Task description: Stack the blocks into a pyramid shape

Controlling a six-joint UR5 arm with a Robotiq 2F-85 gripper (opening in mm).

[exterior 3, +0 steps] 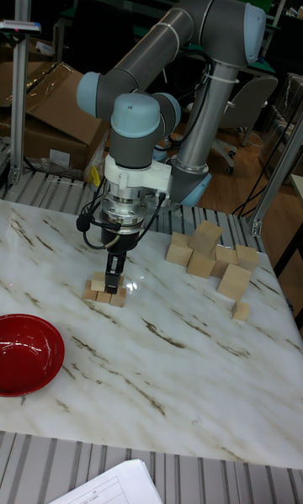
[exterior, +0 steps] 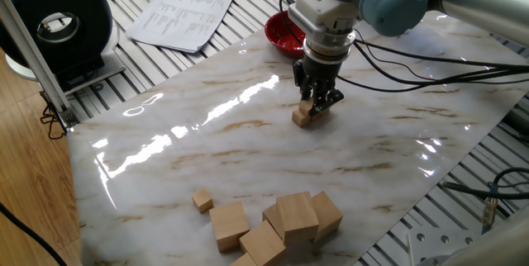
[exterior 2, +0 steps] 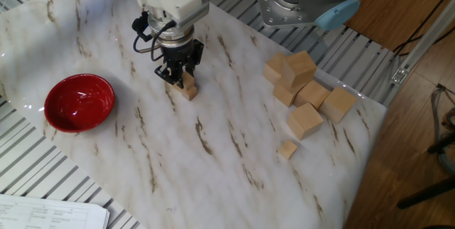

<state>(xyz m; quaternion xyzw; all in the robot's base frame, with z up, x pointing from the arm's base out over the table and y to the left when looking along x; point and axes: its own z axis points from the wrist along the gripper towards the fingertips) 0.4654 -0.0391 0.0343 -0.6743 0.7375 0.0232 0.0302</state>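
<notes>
A small stack of blocks [exterior 3: 103, 294] stands on the marble table [exterior: 190, 146], with a bottom row and two blocks [exterior 3: 98, 281] on top. My gripper [exterior 3: 114, 280] points straight down at the stack's second level, shut on a small block [exterior 2: 188, 81] that sits on the bottom row [exterior: 302, 117]. The fingers [exterior: 318, 99] hide part of the stack. One loose small block [exterior: 202, 199] [exterior 2: 287, 149] [exterior 3: 241, 310] lies far from the stack, beside the pile of larger cubes.
Several much larger wood cubes [exterior: 281, 220] [exterior 2: 306, 87] [exterior 3: 210, 256] are heaped at one table edge. A red bowl [exterior 2: 79, 102] [exterior: 281, 35] [exterior 3: 25, 354] sits near the stack. Papers [exterior: 183, 11] and a black round device [exterior: 58, 22] lie beyond the table. Cables [exterior: 430, 72] trail behind the arm.
</notes>
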